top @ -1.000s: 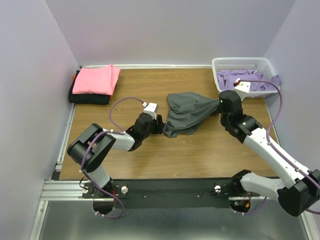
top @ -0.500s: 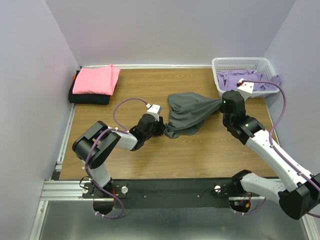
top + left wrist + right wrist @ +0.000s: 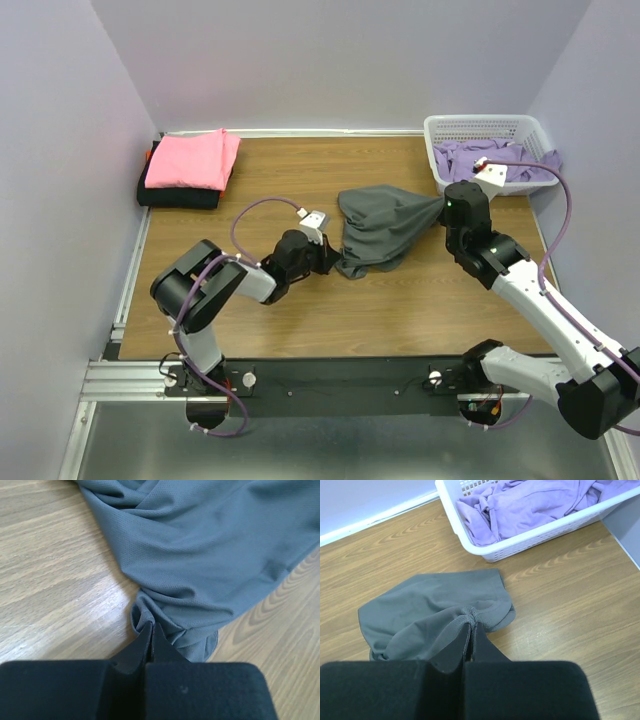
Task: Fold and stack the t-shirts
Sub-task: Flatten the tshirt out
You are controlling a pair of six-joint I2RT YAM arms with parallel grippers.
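Observation:
A crumpled dark charcoal grey t-shirt [image 3: 382,226] lies mid-table. My left gripper [image 3: 335,262] is shut on a bunched fold at its lower left edge, and in the left wrist view the shut fingertips [image 3: 151,626] pinch that grey cloth [image 3: 210,545]. My right gripper [image 3: 441,206] is shut on the shirt's right end, where the cloth [image 3: 435,610] puckers at the tips of that gripper [image 3: 473,623]. A folded bright pink t-shirt [image 3: 191,159] rests on a folded black one [image 3: 176,197] at the back left.
A white lattice basket [image 3: 480,122] at the back right holds lavender t-shirts [image 3: 500,160], also in the right wrist view [image 3: 530,502]. Purple walls enclose the table on the left, back and right.
My left gripper slid right to the grey shirt's lower left edge and closed on it. The right gripper, still holding the shirt, shifted slightly right.

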